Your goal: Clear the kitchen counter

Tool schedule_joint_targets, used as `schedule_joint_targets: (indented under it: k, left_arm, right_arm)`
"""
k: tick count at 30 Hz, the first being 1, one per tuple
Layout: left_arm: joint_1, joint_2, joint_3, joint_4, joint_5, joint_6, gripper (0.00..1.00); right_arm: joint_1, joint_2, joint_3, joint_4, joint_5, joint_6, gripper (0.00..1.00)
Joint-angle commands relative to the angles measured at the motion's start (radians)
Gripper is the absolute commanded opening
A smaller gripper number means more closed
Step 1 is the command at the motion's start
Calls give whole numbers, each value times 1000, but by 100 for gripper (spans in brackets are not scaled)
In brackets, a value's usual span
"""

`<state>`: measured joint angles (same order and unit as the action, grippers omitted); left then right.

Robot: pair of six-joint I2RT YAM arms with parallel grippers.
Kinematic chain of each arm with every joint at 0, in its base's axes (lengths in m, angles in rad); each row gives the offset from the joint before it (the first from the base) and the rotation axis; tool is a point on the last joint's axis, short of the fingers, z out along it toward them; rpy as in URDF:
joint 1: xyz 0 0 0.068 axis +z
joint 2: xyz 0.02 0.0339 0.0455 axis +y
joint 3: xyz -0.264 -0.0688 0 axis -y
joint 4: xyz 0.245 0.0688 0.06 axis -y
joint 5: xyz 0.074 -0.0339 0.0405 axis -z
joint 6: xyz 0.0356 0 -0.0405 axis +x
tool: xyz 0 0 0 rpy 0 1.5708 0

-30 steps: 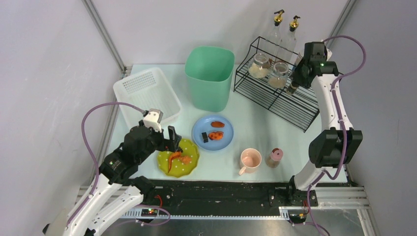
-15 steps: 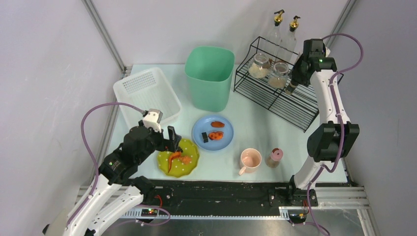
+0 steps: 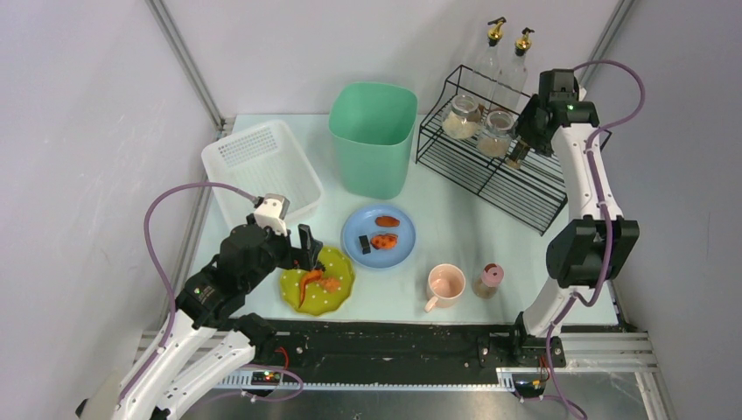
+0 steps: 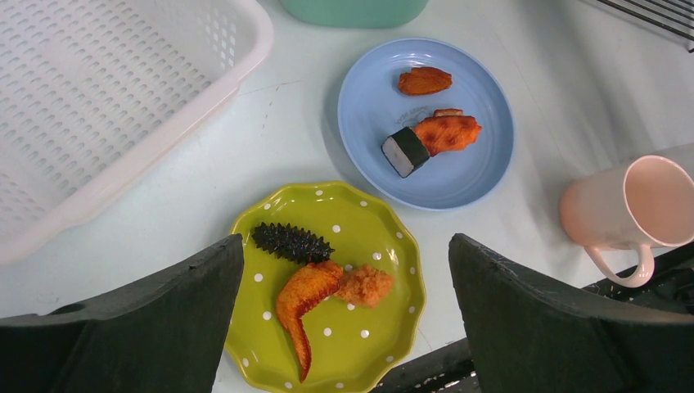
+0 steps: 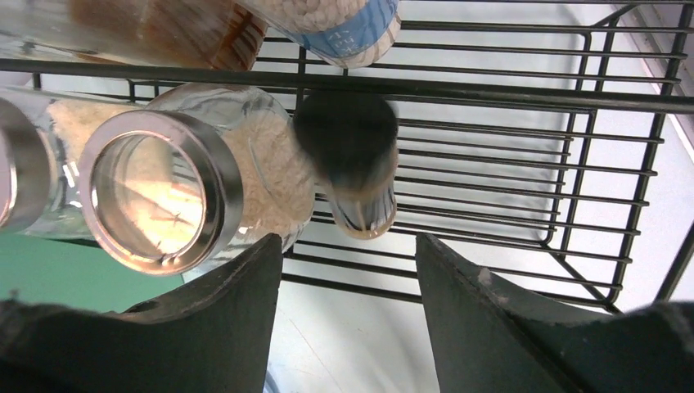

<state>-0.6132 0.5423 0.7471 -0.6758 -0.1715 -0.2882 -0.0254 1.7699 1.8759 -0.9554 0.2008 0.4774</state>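
The pale kitchen counter [image 3: 455, 210] holds a green dotted plate [image 3: 337, 296] with a chicken wing, a sea cucumber and a crumb piece, a blue plate [image 3: 398, 251] with three food pieces, a pink mug [image 3: 446, 284] and a small pink-capped shaker [image 3: 488, 280]. My left gripper [image 3: 308, 248] is open and empty, hovering above the green plate [image 4: 360, 327]. My right gripper [image 3: 528, 140] is open and empty over the black wire rack [image 3: 525, 188]. A dark-capped brown shaker [image 5: 352, 164] on the rack shows blurred beyond the right gripper [image 5: 348, 241].
A tall green bin [image 3: 372, 136] stands at the back centre. A white perforated basket [image 3: 262, 166] is at the back left. The rack holds two glass jars [image 3: 461, 116] and two tall oil bottles [image 3: 494, 39]. A black rail [image 3: 394, 337] runs along the front edge.
My right gripper has shifted a little over the rack and stands right at the brown shaker beside the jars. The left arm has not moved.
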Motion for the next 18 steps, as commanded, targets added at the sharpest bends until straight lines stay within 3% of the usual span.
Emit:
schedule_joint_targets:
  k: [1, 13, 18]
  left_arm:
    - [-7, 0, -3, 13, 4, 3, 98]
    - [-7, 2, -3, 13, 7, 2, 98]
    - [-8, 0, -3, 14, 10, 1, 98]
  right_arm:
    - [13, -125, 16, 28, 12, -5, 67]
    - [181, -468, -310, 177, 37, -26, 81]
    - [322, -632, -437, 202, 86, -69, 96]
